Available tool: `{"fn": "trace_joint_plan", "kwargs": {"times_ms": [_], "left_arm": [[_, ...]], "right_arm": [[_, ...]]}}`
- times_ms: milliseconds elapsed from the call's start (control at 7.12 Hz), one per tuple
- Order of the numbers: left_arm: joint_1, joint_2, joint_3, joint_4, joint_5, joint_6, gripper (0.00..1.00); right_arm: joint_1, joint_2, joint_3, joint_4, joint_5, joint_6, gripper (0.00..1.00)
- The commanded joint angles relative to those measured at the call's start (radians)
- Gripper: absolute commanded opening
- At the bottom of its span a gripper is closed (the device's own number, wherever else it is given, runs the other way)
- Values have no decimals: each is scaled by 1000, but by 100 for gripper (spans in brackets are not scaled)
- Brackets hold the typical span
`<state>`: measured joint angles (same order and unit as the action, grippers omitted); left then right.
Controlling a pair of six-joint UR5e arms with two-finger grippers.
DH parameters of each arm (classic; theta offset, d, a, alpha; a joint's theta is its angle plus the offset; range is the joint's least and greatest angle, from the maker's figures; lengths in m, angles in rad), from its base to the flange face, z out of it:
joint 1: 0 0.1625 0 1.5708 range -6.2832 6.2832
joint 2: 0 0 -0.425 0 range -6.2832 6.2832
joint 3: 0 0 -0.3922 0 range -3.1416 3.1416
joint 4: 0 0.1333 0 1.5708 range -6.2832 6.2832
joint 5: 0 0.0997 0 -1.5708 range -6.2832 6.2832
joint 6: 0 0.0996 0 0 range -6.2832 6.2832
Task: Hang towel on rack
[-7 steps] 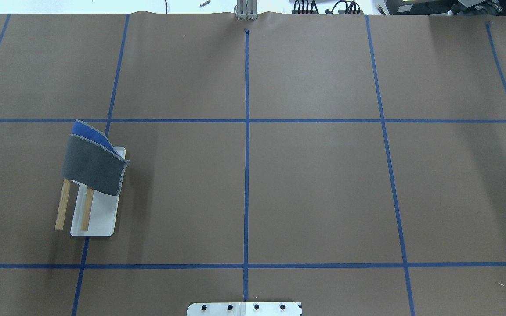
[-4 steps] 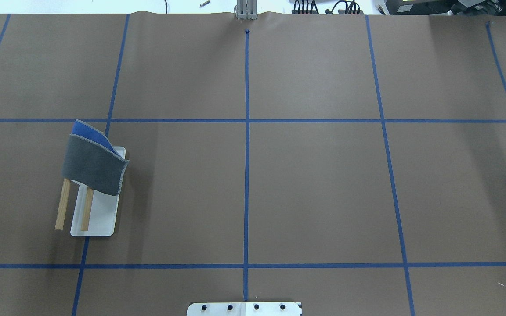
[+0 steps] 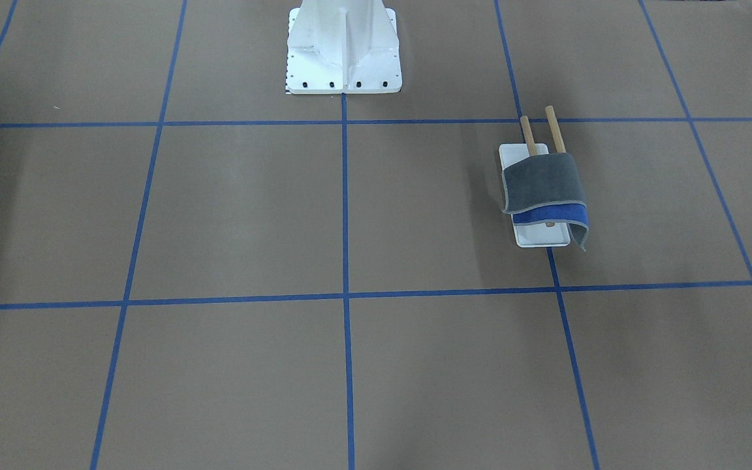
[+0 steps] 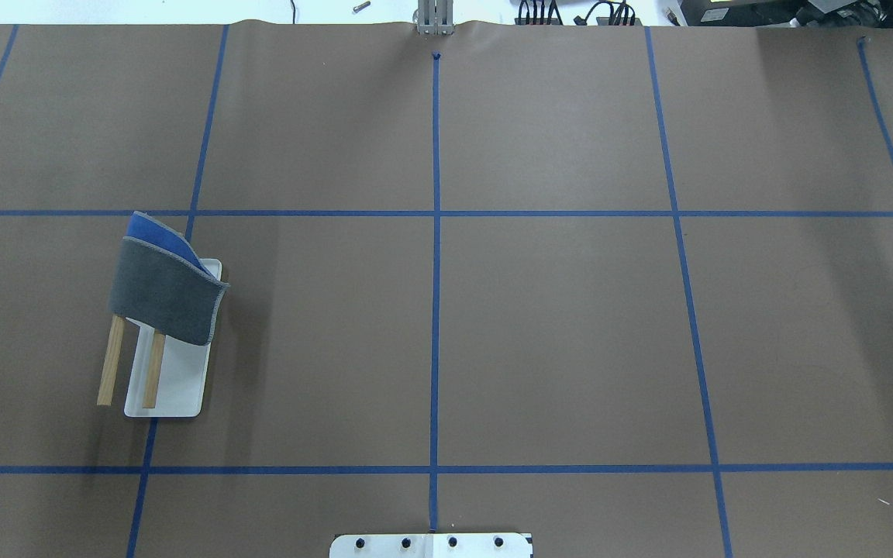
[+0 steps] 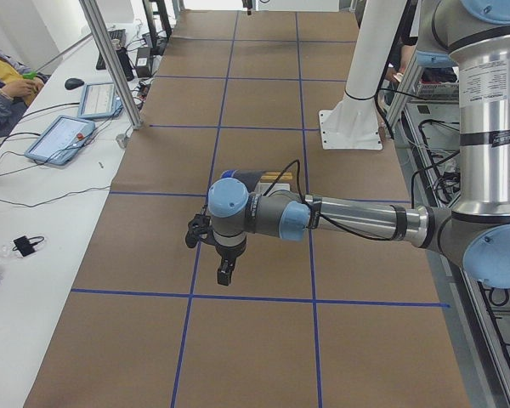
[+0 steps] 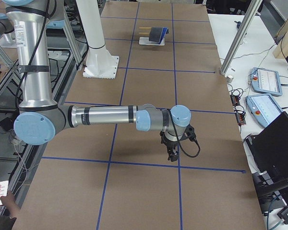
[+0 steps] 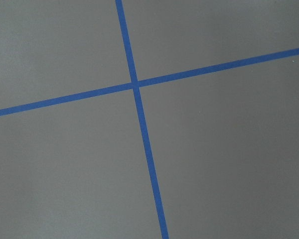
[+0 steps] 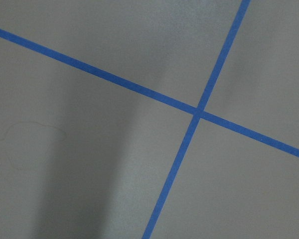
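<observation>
The towel (image 4: 160, 291) hangs over the two wooden rods (image 4: 112, 364) of the rack, dark grey face up, with a blue flap showing at the far end. The rack's white base (image 4: 175, 380) stands on the table's left half. Both also show in the front view: the towel (image 3: 544, 186) and the rack base (image 3: 542, 237). My left gripper (image 5: 225, 272) shows only in the left side view, held above the table away from the rack; I cannot tell its state. My right gripper (image 6: 173, 155) shows only in the right side view, far from the towel (image 6: 157, 33); I cannot tell its state.
The large white bolted pedestal (image 3: 343, 52) stands at the table's robot-side edge. Blue tape lines (image 4: 436, 310) divide the brown table into a grid. Tablets (image 5: 59, 138) and cables lie on the white bench beside the table. Both wrist views show only tape crossings.
</observation>
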<state>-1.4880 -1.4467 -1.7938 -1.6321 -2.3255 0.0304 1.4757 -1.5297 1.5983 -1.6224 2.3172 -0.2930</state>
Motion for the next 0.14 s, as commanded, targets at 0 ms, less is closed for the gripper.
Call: {"fn": "trace_joint_plan", "kwargs": {"times_ms": [0], "left_arm": [[0, 0, -4, 0, 0, -1, 98]], "right_arm": [[0, -4, 3, 1, 8, 0, 100]]}}
